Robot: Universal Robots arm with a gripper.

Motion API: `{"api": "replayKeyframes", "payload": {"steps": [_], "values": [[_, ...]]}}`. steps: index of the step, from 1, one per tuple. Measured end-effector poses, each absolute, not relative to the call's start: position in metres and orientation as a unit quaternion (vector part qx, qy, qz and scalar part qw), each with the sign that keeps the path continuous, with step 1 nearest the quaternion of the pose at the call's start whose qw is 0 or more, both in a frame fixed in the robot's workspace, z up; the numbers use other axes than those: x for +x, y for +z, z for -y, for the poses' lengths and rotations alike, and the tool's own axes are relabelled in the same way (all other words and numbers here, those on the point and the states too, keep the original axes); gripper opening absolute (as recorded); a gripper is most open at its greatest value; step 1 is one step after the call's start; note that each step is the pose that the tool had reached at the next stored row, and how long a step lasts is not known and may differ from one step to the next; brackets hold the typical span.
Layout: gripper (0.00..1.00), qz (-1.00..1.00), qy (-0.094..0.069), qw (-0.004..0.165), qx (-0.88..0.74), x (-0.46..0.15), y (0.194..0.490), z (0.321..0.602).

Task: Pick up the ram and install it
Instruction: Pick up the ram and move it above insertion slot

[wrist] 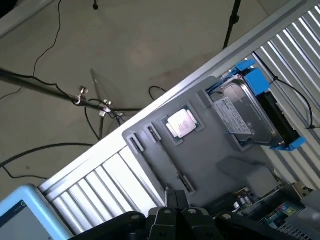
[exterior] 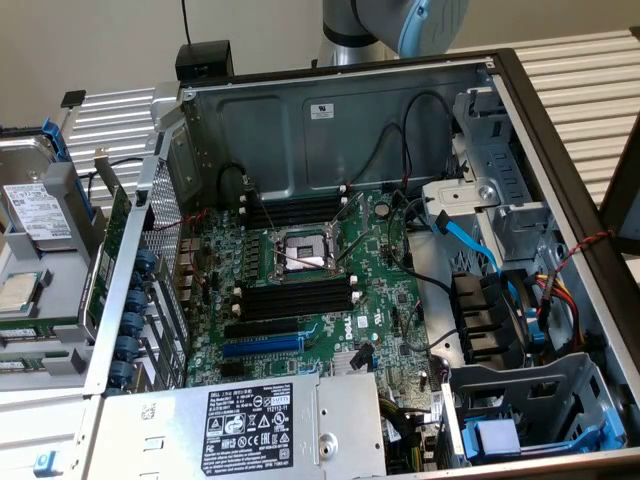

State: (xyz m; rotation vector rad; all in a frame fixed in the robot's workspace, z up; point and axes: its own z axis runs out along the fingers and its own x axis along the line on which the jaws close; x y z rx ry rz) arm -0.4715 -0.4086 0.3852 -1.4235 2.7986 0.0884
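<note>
End effector (wrist: 177, 199) over the gray parts tray (wrist: 215, 145)
It is closed together, holding nothing; a CPU (wrist: 181, 123) and a hard drive (wrist: 245, 112) sit in the tray.

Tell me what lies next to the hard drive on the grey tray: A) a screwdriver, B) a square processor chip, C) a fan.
B: the square processor chip sits in a recess of the grey tray, beside the hard drive.
</note>
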Motion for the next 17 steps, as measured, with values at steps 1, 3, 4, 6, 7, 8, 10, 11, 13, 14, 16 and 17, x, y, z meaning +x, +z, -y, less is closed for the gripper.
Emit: {"api": "replayKeyframes", "payload": {"steps": [1, 3, 4, 6, 7, 8, 10, 11, 13, 14, 16, 17], "values": [[0.11, -0.887, 0.028, 0.000, -0.461, -0.4715, 0.3851, 0.4086], [0.11, -0.879, 0.028, -0.001, -0.477, -0.4715, 0.3850, 0.4086], [0.11, -0.874, 0.028, -0.001, -0.485, -0.4715, 0.3849, 0.4086], [0.11, -0.865, 0.028, -0.001, -0.501, -0.4715, 0.3847, 0.4086], [0.11, -0.861, 0.028, -0.002, -0.509, -0.4715, 0.3847, 0.4086], [0.11, -0.856, 0.028, -0.002, -0.516, -0.4715, 0.3846, 0.4086], [0.11, -0.846, 0.028, -0.002, -0.532, -0.4715, 0.3845, 0.4086], [0.11, -0.842, 0.028, -0.003, -0.539, -0.4715, 0.3844, 0.4086], [0.11, -0.832, 0.028, -0.003, -0.555, -0.4715, 0.3843, 0.4086], [0.11, -0.826, 0.028, -0.003, -0.563, -0.4715, 0.3843, 0.4085], [0.11, -0.816, 0.028, -0.004, -0.577, -0.4715, 0.3842, 0.4086], [0.11, -0.811, 0.028, -0.004, -0.585, -0.4715, 0.3841, 0.4086]]}}
